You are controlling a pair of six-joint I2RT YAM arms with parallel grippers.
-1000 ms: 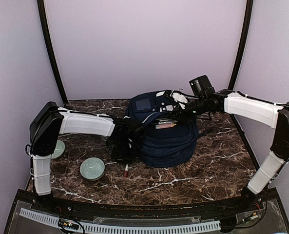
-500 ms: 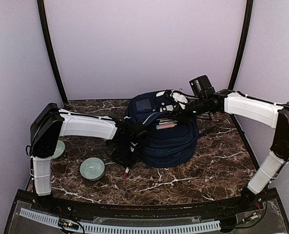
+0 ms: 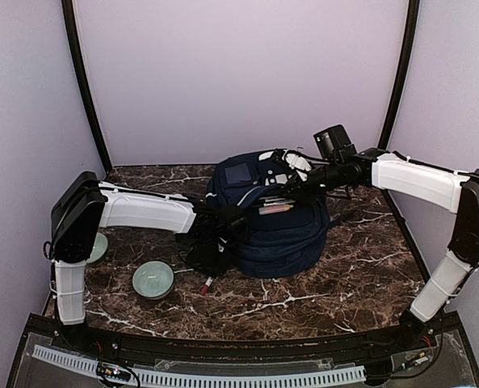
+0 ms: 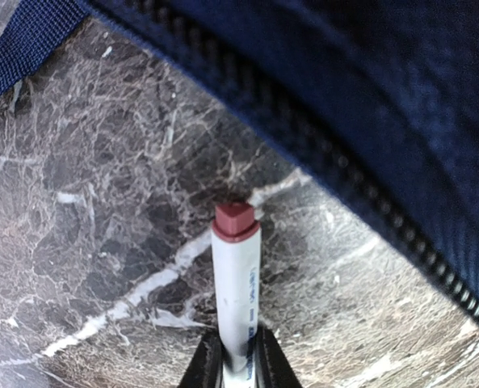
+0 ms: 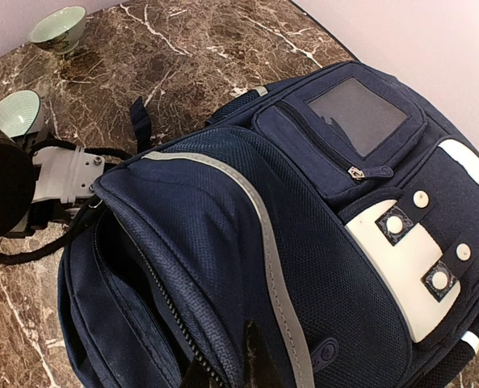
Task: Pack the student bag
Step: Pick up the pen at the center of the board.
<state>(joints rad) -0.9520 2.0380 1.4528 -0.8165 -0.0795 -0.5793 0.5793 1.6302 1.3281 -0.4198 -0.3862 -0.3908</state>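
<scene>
The student bag point(image 3: 275, 230) is a navy-blue backpack lying mid-table, its top flap lifted. My right gripper point(image 3: 293, 189) is shut on the edge of that flap, beside the zipper, and holds it up; in the right wrist view its fingertips point(image 5: 259, 364) pinch the flap of the bag point(image 5: 223, 234). My left gripper point(image 3: 215, 257) hangs just left of the bag and is shut on a white marker with a dark-red cap point(image 4: 237, 283). The marker lies flat on the table point(image 3: 207, 284). The bag's zipper edge point(image 4: 360, 153) is close to its right.
A pale green bowl point(image 3: 153, 280) stands front left and a second one point(image 3: 96, 246) sits by the left arm; both show in the right wrist view point(image 5: 17, 109) point(image 5: 57, 28). An orange pencil and book edges point(image 3: 275, 208) show in the bag's opening. Marble table point(image 3: 344, 283).
My left gripper has turned slightly in place with the marker in it. The right gripper has stayed on the flap.
</scene>
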